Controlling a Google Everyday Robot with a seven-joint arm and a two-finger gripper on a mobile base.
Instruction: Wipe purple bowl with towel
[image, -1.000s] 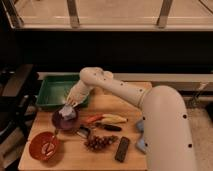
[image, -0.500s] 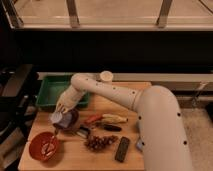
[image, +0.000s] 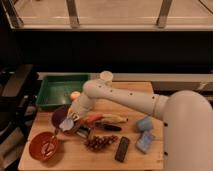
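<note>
The purple bowl (image: 59, 118) sits on the left part of the wooden table, tipped a little toward the arm. My gripper (image: 70, 120) reaches down into it from the right, at the end of the long white arm. It is shut on the towel (image: 67, 125), a small pale blue-grey wad pressed against the inside of the bowl at its front right. The fingertips themselves are visible, pinching the top of the cloth.
A red-orange bowl (image: 44, 145) stands in front of the purple one. A green tray (image: 56, 91) lies behind, with an orange fruit (image: 75, 95) at its edge. Carrot (image: 93, 119), banana (image: 114, 119), grapes (image: 100, 142), a black bar (image: 121, 149) and a blue block (image: 145, 141) lie to the right.
The gripper with the towel has moved from near the bowl's back rim, sweeping first left, then toward the front. The bowl has shifted slightly left.
</note>
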